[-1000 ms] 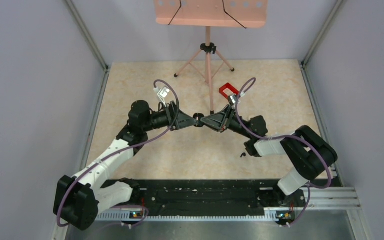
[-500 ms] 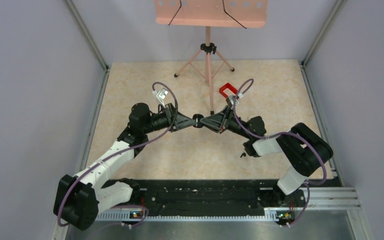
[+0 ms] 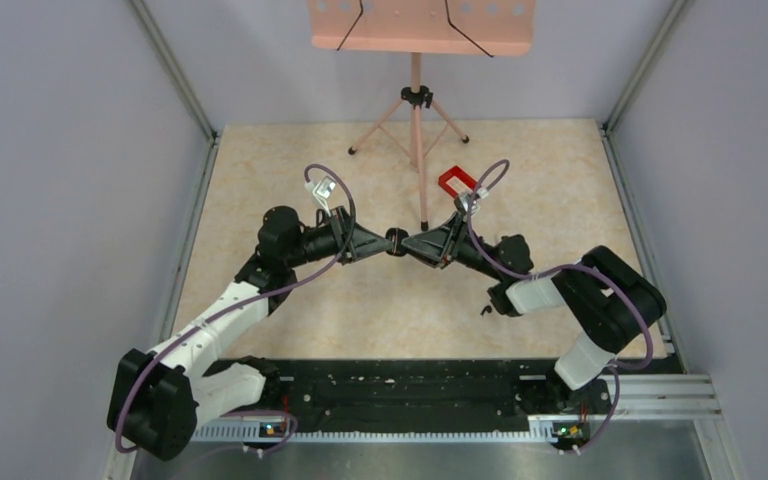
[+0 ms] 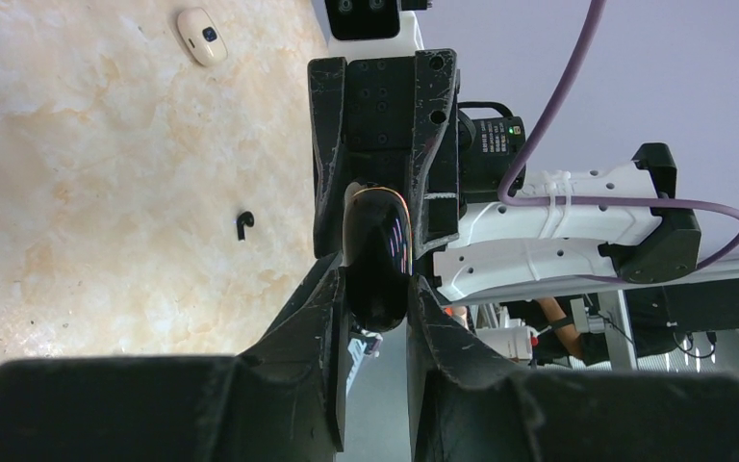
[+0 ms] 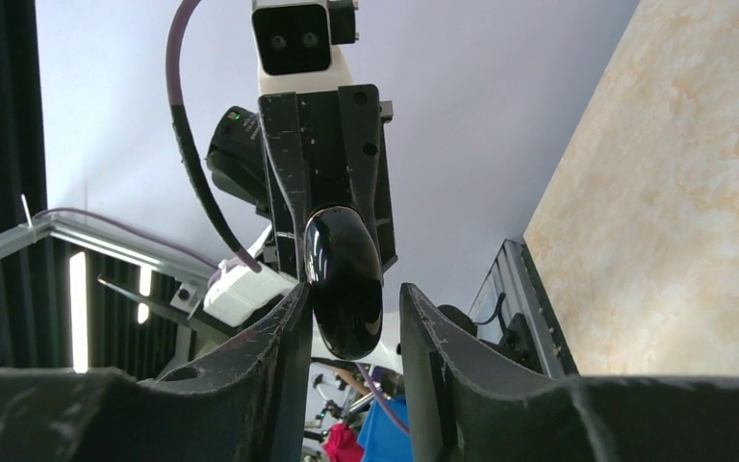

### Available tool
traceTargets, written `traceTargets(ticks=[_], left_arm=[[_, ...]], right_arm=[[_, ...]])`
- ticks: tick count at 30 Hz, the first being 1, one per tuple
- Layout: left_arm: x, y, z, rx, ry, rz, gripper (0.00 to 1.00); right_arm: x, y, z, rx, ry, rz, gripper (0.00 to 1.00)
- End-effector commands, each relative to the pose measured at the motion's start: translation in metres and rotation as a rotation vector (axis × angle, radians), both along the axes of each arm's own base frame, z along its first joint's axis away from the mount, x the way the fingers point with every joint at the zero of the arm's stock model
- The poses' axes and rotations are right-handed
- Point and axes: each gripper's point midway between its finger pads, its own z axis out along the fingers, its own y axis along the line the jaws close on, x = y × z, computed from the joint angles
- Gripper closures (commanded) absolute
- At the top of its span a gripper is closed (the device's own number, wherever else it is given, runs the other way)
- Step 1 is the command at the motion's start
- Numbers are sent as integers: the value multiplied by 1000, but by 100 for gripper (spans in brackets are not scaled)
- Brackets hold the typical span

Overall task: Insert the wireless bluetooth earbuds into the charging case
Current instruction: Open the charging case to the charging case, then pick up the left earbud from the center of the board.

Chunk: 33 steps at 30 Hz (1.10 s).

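Inside left pincer (image 4: 377,294), half-hidden case (image 4: 377,241)

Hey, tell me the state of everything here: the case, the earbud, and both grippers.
Case: lid closed, held in the air between both grippers.
Earbud: loose on the table, not in the case.
Left gripper: shut on the case.
Right gripper: open, a gap showing between one finger and the case.
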Motion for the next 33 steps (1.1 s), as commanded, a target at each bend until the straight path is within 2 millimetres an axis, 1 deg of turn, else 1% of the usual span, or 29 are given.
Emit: traceTargets(ticks=[1,6,10,24,28,31,33], left_arm=[[-5,-1,27,-55,-101,-19,100],[-5,0,28,-57,-106,-14,100],[-5,2,30,-59,-108,-7,100],[-3,8,27,-46,-107,32,100],[0,9,17,-21,-81,43,100],[5,13,2,18,-31,68,100],[7,16,-9,41,0,88,100]], right_arm=[[-1,3,-13,-37,-13,-10,63],[0,4,-14,-44,-12,-7,60],[1,4,-22,-74,2,-18,58],[1,2,-31,-102,19,-24,58],[3,-1,-32,-115,23,-44,57],[4,-7,-36,-155,30,-70,57],[3,-11,-41,-199,26,-82,54]])
